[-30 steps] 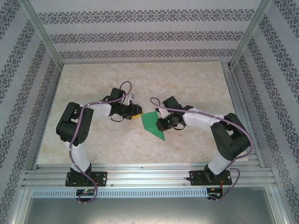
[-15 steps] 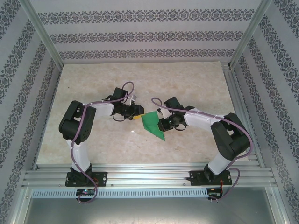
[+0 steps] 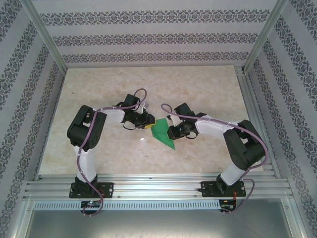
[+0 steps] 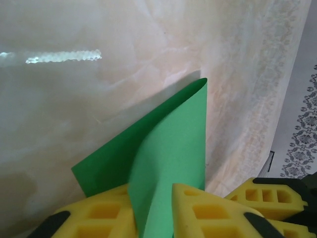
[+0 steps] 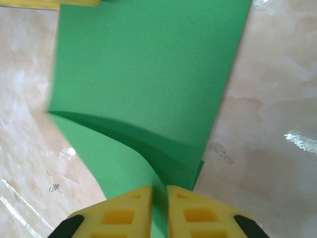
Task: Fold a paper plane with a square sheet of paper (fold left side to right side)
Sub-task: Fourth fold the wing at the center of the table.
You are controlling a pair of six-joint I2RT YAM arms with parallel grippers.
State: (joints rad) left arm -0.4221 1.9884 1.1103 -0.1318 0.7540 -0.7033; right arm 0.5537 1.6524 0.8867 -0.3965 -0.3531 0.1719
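You have the green sheet [image 3: 160, 130] near the middle of the surface [image 3: 99, 89], partly folded into a pointed wedge whose tip aims toward the near edge. It sits right between the two arms. Your left gripper [image 3: 148, 122] meets the sheet's left far corner. In the left wrist view a raised flap runs straight in between its yellow pads [image 4: 99, 218], which flank both faces, and this gripper is still closing on the paper. That flap stands off the surface and casts a shadow under it. Your right gripper [image 3: 171, 132] is at the sheet's right edge. In the right wrist view the paper curls up from a soft crease into the narrow slot between its yellow fingers [image 5: 119, 215]. You cannot tell from the frames whether those fingers press the paper or merely flank it.
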